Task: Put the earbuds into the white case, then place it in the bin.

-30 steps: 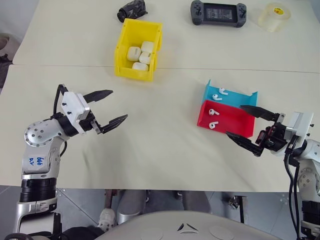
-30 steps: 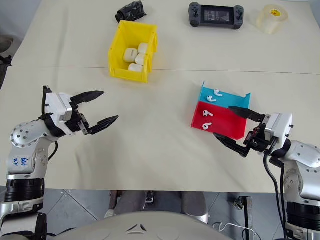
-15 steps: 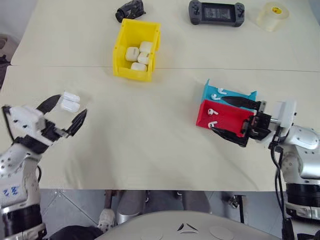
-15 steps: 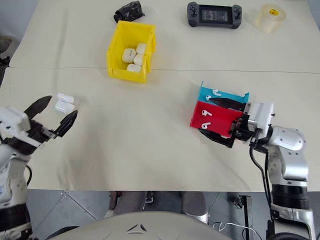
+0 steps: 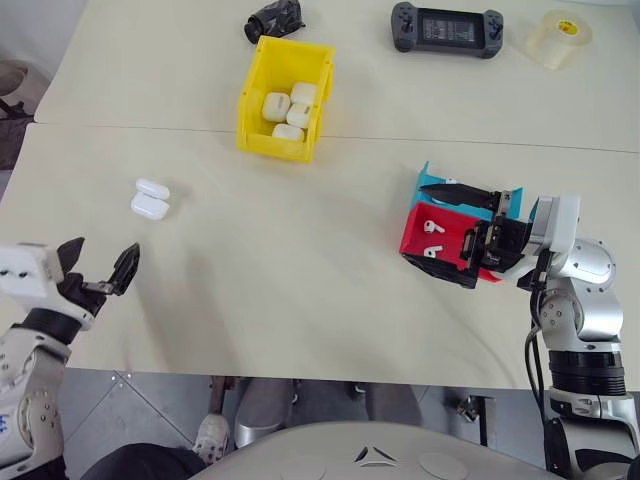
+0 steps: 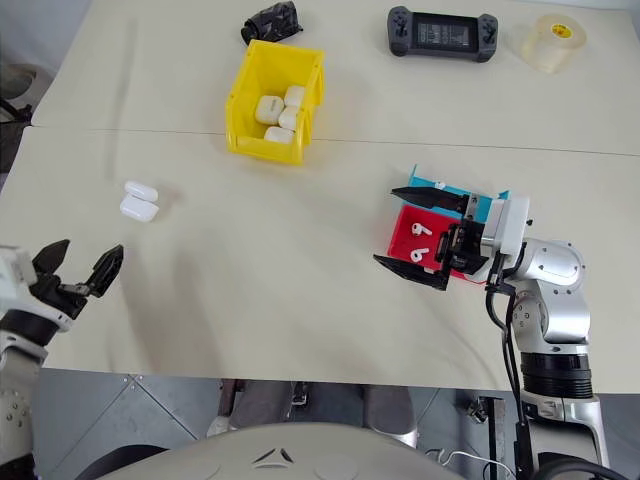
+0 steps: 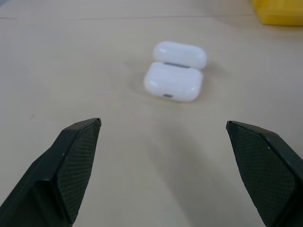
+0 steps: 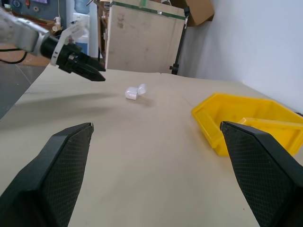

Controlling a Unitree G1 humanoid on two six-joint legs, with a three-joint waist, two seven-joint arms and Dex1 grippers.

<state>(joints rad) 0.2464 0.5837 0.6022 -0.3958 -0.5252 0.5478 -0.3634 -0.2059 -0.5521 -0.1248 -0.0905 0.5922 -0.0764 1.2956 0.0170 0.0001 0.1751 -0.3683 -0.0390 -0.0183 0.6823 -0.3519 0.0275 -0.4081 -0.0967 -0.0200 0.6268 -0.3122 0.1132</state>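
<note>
The white case lies on the left of the table with its lid hinged open; it is also in the left wrist view. My left gripper is open and empty near the front edge, short of the case. Two earbuds lie in the red tray. My right gripper is open with its fingers spread above and below that tray, pointing left, holding nothing. The yellow bin stands at the back with several white cases inside.
A blue tray sits against the red one, on its far side. Along the back edge are a black crumpled object, a game controller and a tape roll. A seam crosses the table behind the case.
My left gripper drew back to the left and toward the front edge, uncovering the open case on the table. My right gripper swung left over the red tray.
</note>
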